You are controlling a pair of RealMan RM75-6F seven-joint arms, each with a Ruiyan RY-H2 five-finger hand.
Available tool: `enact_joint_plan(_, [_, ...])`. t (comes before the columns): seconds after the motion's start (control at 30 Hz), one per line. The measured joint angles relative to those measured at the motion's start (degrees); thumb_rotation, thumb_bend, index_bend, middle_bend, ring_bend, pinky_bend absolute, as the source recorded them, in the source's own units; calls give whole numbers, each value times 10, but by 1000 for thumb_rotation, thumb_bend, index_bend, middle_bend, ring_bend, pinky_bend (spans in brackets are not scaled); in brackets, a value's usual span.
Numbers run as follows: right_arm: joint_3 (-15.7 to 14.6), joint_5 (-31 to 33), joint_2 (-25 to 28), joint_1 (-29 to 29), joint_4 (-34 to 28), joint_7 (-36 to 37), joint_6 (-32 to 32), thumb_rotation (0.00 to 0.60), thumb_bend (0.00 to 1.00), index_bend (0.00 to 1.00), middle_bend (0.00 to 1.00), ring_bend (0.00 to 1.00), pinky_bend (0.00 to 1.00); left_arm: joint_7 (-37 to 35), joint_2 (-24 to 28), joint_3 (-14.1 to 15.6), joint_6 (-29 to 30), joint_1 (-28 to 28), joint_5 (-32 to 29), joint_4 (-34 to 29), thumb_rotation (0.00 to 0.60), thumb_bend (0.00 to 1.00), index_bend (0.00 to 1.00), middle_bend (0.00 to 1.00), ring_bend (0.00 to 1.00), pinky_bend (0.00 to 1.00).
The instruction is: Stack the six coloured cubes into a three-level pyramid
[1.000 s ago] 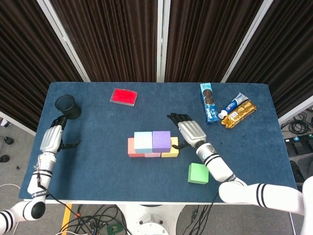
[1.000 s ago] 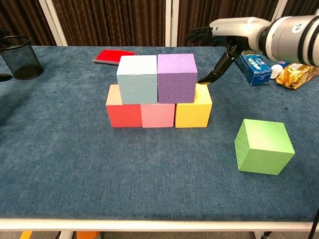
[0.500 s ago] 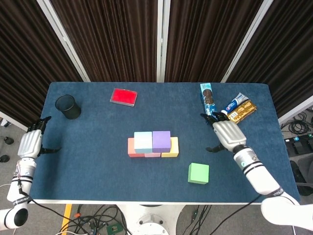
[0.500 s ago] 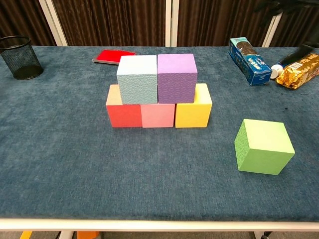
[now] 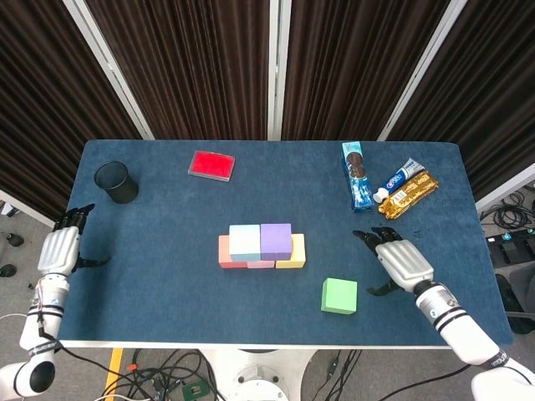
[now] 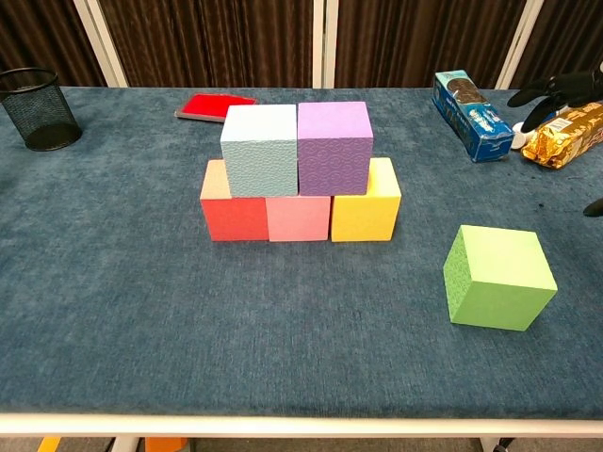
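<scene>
Five cubes were already stacked mid-table on the blue felt-covered table (image 5: 150, 284): a red cube (image 6: 231, 215), a pink cube (image 6: 299, 218) and a yellow cube (image 6: 366, 215) stood touching in a row as the bottom level, and on top of them sat a pale blue textured cube (image 6: 259, 151) and a purple textured cube (image 6: 334, 148), pressed side by side. And the sixth one, the green cube (image 5: 338, 296), sat alone nearer the front edge, off to the right of the stack and well apart from it.

Over to the right hand (image 5: 403, 262) — it hovered just right of the green cube, near the front right part of the table, fingers spread, nothing in it, touching no cube. In the chest view only its dark fingertips (image 6: 551, 89) showed at the right border. The left hand (image 5: 60, 249) hung at the left edge of the table, fingers apart too, holding nothing, far from the cubes.

Along the back edge lay a flat red box (image 5: 211, 164), with a black mesh pen cup (image 5: 115, 181) towards the back left corner. By the back right corner were a blue biscuit packet (image 5: 358, 175), a blue-and-white tube (image 5: 399, 179) and a gold foil-wrapped pack (image 5: 410, 195), close together.
</scene>
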Motion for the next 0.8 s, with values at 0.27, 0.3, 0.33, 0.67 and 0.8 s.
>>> enact_joint_plan(0.27, [-29,-70,-51,-55,-21,-66,79,600,0,0,116,0,0,2,-1,0,-4,-2,2,-3,600,1,76,88,0,63])
enact_joint_plan(0.3, [-32,-71,-58,-61,-24,-78,88,600,0,0,122,0,0,0,0,0,-5,-2,3,-3,600,1,76,88,0,63])
enact_joint_plan(0.33, [-35,-72,-68,-69,-28,-95,100,600,0,0,126,0,0,-1,0,0,-5,-2,4,-3,600,1,76,88,0,63])
enact_joint_plan(0.67, [-47,-44,-152,-102,-37,-203,147,600,6,0,167,0,0,-17,2,6,-5,5,15,3,600,1,76,88,0,63])
enact_joint_plan(0.8, [-46,-28,-176,-106,-26,-230,155,600,31,0,193,0,0,-20,3,8,-5,6,16,5,600,1,76,88,0,63])
